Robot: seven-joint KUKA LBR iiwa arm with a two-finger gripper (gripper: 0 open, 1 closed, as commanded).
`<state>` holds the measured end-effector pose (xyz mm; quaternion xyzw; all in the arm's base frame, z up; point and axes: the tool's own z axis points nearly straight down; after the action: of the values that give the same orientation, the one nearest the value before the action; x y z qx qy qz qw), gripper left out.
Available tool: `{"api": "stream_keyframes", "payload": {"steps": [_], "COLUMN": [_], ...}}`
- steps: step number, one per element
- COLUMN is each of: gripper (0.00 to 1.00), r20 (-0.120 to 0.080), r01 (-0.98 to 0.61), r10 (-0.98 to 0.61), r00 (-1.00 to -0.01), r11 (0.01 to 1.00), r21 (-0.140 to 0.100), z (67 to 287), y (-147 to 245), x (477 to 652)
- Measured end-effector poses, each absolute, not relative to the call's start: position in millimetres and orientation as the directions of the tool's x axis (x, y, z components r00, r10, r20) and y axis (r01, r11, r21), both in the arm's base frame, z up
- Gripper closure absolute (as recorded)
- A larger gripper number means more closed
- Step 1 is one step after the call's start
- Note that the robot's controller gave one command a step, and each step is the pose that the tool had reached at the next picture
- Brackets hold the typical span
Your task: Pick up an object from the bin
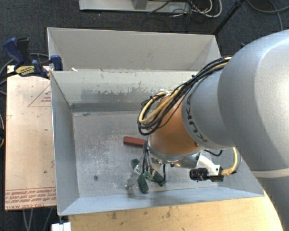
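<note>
Dark lettering on smooth grey arm casing [241, 105], lower left edge, reads KUKA in part. Glossy orange cover [171, 134] at wrist; yellow and black cables [151, 109] looped above it.

Bin [62, 138]: grey sheet metal with sloped walls, floor scuffed and speckled.

End effector [148, 172] low in bin at lower centre of frame; open or closed, cannot tell.

Small dark green piece [144, 183] of irregular shape right at its tip, pale greyish scrap [132, 184] just beside it on left. Flat red-brown bar [133, 140] lies above, partly under cover.

Grey arm [250, 95] from the right, orange wrist [171, 136], end effector [147, 176] low.
</note>
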<state>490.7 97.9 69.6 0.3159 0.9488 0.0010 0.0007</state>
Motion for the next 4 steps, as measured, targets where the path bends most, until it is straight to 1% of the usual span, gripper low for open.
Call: {"api": "stream_keyframes", "payload": {"steps": [1, 2, 3, 4], "gripper": [1.0, 1.0, 1.0, 1.0], "r20": [0.002, -0.002, -0.002, -0.002], "r01": [0.599, 0.597, 0.595, 0.592], "r10": [0.599, 0.597, 0.595, 0.592], "r00": [-0.801, -0.802, -0.804, -0.806], "r11": [0.801, 0.802, 0.804, 0.806], "r21": [0.003, 0.004, 0.003, 0.004], "z": [71, 113, 140, 174], "y": [98, 99, 100, 101], "x": [490.9, 492.0, 493.0, 493.8]}}
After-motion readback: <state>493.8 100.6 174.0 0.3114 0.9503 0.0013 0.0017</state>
